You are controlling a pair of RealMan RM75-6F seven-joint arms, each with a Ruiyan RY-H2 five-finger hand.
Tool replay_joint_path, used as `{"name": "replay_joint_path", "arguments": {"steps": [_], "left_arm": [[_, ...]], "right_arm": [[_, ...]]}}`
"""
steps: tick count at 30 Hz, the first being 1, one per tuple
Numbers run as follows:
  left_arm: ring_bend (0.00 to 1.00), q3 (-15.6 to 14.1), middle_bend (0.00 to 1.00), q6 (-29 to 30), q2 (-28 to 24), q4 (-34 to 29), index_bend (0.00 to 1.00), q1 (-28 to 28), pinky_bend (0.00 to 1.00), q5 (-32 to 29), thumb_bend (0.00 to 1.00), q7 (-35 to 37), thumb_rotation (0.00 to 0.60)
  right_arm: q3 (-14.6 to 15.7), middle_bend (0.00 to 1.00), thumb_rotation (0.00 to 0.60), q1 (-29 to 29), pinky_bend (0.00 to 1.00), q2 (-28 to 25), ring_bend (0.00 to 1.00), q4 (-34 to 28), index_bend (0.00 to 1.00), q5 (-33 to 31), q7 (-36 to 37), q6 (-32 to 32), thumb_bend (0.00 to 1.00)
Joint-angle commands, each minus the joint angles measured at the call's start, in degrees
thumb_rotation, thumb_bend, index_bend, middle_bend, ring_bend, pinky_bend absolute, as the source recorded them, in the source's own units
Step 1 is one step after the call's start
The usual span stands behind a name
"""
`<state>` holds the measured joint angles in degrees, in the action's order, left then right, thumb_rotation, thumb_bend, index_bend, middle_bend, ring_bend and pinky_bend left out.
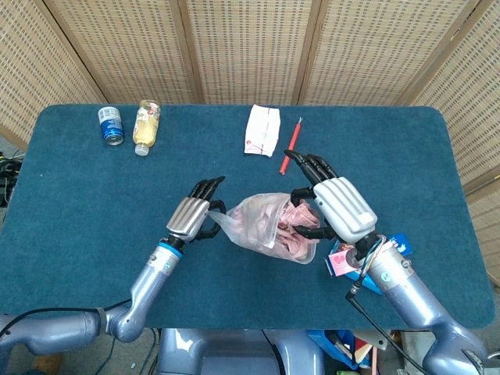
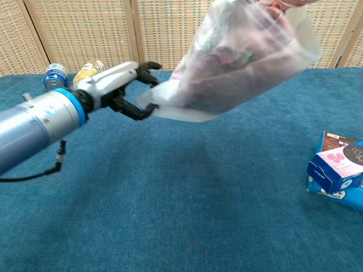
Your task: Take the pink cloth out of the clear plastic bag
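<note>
The clear plastic bag (image 1: 254, 226) hangs stretched between my two hands above the blue table (image 1: 78, 203). My left hand (image 1: 192, 216) pinches the bag's closed corner on the left side. The pink cloth (image 1: 296, 232) fills the bag's right end, where its mouth is. My right hand (image 1: 337, 207) has its fingers curled over the cloth there and grips it. In the chest view the bag (image 2: 187, 105) slants up to the right with the pink cloth (image 2: 238, 54) showing through it, and my left hand (image 2: 122, 90) holds its lower tip. The right hand is out of that view.
A blue can (image 1: 111, 126) and a yellow bottle (image 1: 146, 125) lie at the back left. A white packet (image 1: 262, 130) and a red pen (image 1: 291, 144) lie at the back middle. A blue and pink box (image 2: 340, 170) sits at the right, near my right forearm.
</note>
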<state>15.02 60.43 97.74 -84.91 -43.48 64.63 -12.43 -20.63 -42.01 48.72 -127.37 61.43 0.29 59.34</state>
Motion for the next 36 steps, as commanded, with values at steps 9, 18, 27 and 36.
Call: {"name": "replay_joint_path", "arguments": {"steps": [9, 18, 27, 36], "left_arm": [[0.0, 0.9, 0.0, 2.3, -15.6, 5.3, 0.79, 6.0, 0.0, -1.3, 0.56, 2.0, 0.6], [0.0, 0.0, 0.0, 1.7, -22.1, 11.5, 0.79, 10.1, 0.0, -1.1, 0.56, 8.3, 0.6], [0.0, -0.5, 0.0, 1.6, -22.8, 16.5, 0.79, 12.2, 0.0, -1.4, 0.56, 11.4, 0.6], [0.0, -1.1, 0.0, -0.2, -24.4, 16.8, 0.52, 13.7, 0.0, -1.9, 0.56, 13.0, 0.6]], "right_arm": [[2.7, 0.0, 0.6, 2.5, 0.0, 5.3, 0.0, 12.6, 0.77, 0.4, 6.1, -0.6, 0.61], [3.7, 0.0, 0.6, 3.3, 0.0, 9.5, 0.0, 20.0, 0.77, 1.1, 9.1, -1.6, 0.61], [3.8, 0.0, 0.6, 3.0, 0.0, 11.5, 0.0, 22.7, 0.77, -0.3, 6.6, -1.8, 0.61], [4.0, 0.0, 0.6, 3.8, 0.0, 10.7, 0.0, 23.5, 0.66, -1.8, 3.5, -1.0, 0.52]]}}
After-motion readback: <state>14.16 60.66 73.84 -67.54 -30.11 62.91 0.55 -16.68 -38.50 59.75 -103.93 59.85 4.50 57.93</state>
